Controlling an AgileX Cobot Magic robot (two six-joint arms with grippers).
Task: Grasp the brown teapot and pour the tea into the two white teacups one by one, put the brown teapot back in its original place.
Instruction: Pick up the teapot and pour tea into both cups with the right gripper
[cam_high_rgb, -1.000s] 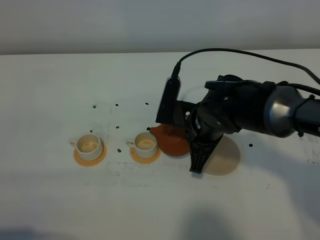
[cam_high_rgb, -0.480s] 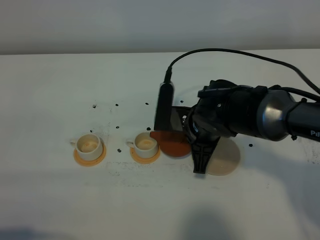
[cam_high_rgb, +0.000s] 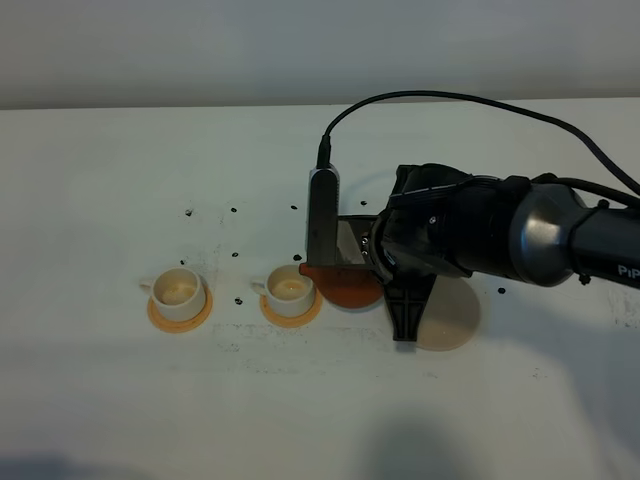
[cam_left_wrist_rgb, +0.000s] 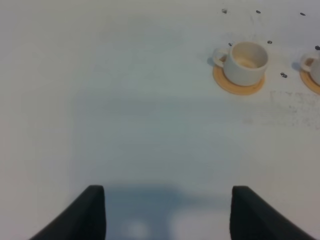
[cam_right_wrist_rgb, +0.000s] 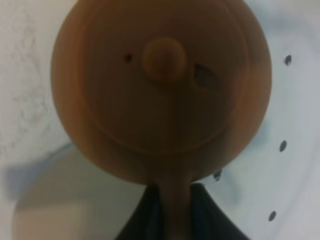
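Note:
The brown teapot (cam_high_rgb: 345, 287) hangs tilted above the table, its spout at the rim of the right white teacup (cam_high_rgb: 290, 290) on its orange saucer (cam_high_rgb: 291, 311). My right gripper (cam_right_wrist_rgb: 170, 215) is shut on the teapot's handle; the right wrist view is filled by the lid and its knob (cam_right_wrist_rgb: 164, 59). The left teacup (cam_high_rgb: 180, 291) stands on its saucer (cam_high_rgb: 180, 314) further left; it also shows in the left wrist view (cam_left_wrist_rgb: 245, 62). The beige coaster (cam_high_rgb: 452, 318) lies bare, partly under my right arm (cam_high_rgb: 470, 235). My left gripper (cam_left_wrist_rgb: 167, 215) is open and empty over bare table.
Small black specks (cam_high_rgb: 234, 254) are scattered on the white table (cam_high_rgb: 100, 200) around and behind the cups. The wrist camera and its cable (cam_high_rgb: 322, 215) stand above the teapot. The second cup's edge (cam_left_wrist_rgb: 315, 70) shows at the border of the left wrist view.
My right arm has rolled in place, tilting the teapot further so the spout reaches the right cup. The left gripper's earlier state is not shown.

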